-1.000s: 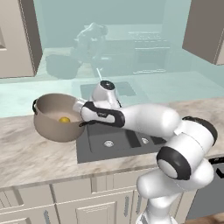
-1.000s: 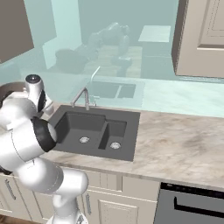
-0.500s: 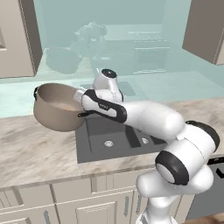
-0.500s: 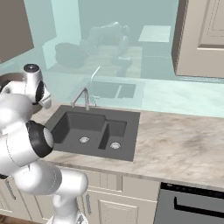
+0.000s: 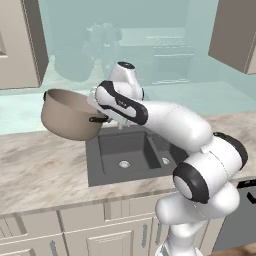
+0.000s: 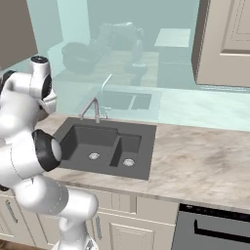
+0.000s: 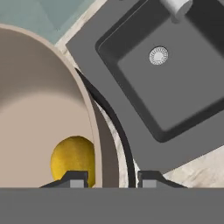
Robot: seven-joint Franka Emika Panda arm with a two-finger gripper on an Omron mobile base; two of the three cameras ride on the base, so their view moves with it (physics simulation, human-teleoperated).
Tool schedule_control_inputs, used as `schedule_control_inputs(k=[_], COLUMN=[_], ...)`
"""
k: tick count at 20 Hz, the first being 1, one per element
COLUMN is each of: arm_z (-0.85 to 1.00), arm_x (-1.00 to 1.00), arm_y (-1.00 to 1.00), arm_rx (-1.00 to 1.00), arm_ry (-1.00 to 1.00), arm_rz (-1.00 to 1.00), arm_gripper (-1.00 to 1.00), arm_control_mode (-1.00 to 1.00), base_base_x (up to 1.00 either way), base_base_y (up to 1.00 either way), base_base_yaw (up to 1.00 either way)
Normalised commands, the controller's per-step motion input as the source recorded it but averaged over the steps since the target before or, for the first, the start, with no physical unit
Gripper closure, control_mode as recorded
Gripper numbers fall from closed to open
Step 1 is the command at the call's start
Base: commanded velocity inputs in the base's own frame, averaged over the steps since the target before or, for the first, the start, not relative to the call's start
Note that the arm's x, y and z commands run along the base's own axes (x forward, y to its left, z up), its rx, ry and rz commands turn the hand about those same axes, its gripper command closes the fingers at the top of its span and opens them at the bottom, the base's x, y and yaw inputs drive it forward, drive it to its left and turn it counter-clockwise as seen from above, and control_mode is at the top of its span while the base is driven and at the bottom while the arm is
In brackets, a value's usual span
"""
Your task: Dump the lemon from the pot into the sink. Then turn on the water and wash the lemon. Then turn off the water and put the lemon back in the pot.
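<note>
We see a kitchen. A dark sink (image 6: pixel 105 146) with a tap (image 6: pixel 93 108) sits in a stone counter (image 6: pixel 195 163), with cupboards (image 6: pixel 225 41) above and drawers (image 5: pixel 55 222) below.

No text, label, brand, number or sign can be read anywhere in these views.
</note>
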Motion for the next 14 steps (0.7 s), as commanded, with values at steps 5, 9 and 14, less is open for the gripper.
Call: schedule_control_inputs(k=[5, 9, 14], arm_z=[0.26, 0.31, 0.25], arm_x=[-0.08, -0.14, -0.07], arm_y=[-0.23, -0.24, -0.31], arm_rx=[0.01, 0.07, 0.12], arm_ry=[0.09, 0.09, 0.13], arm_rz=[-0.08, -0.08, -0.12], arm_gripper=[1.0, 1.0, 1.0], arm_control_mode=[-1.0, -1.0, -1.0], base_base_x=[0.0, 0.0, 0.0], base_base_y=[0.0, 0.0, 0.0], base_base_yaw=[0.0, 0.0, 0.0])
